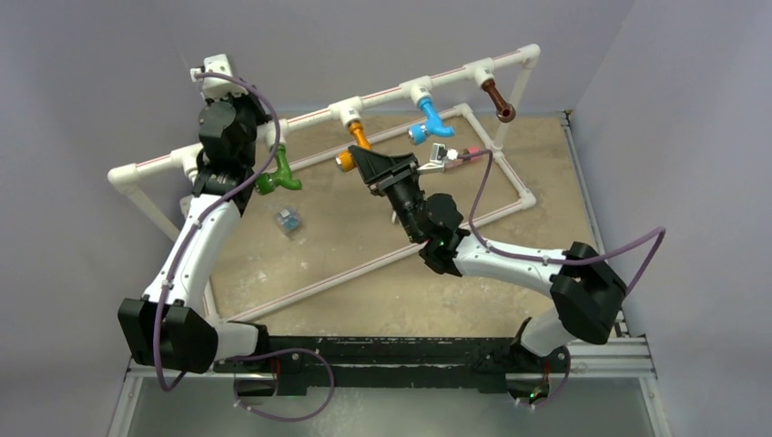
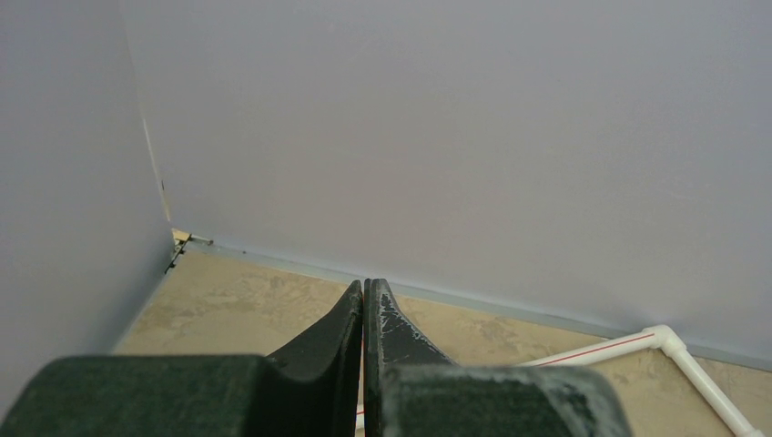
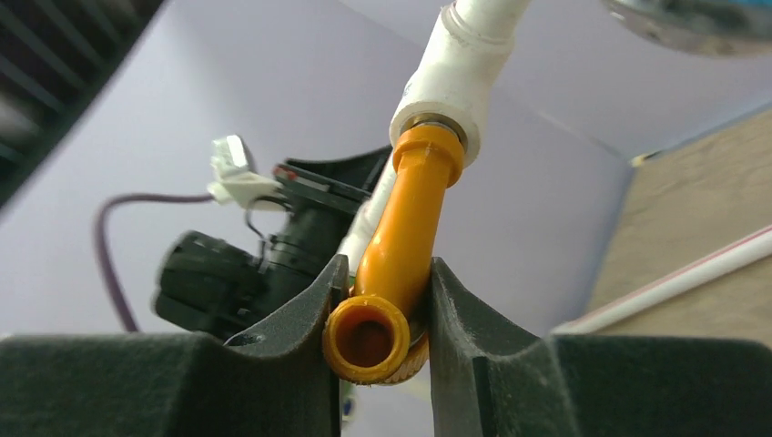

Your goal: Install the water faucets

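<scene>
- Hanging from a white tee joint [image 3: 455, 73] on the raised pipe [image 1: 382, 96], the orange faucet [image 3: 391, 246] points its open round nozzle at the right wrist camera.
- The right gripper [image 3: 382, 273] has its fingers [image 3: 309, 300] closed on this faucet, one on each side just behind the nozzle, and both touch the plastic.
- In the top view the same faucet [image 1: 355, 146] is second from the left on the pipe, with the right gripper [image 1: 355, 159] reaching up to its lower end.
- Three more faucets hang from tees on that pipe: a green faucet [image 1: 278, 175] to the left, a blue faucet [image 1: 428, 121] to the right, and a brown faucet [image 1: 497, 98] near the far right end.
- The left gripper [image 2: 364, 305] has its fingers pressed together with nothing between them, and it faces the back wall near the left corner, well apart from the orange faucet.
- A small clear item [image 1: 289, 221] lies on the table [image 1: 364, 273] below the green faucet, apart from both arms.
- A lower loop of white pipe [image 1: 510, 205] lies flat on the table under the raised one.
</scene>
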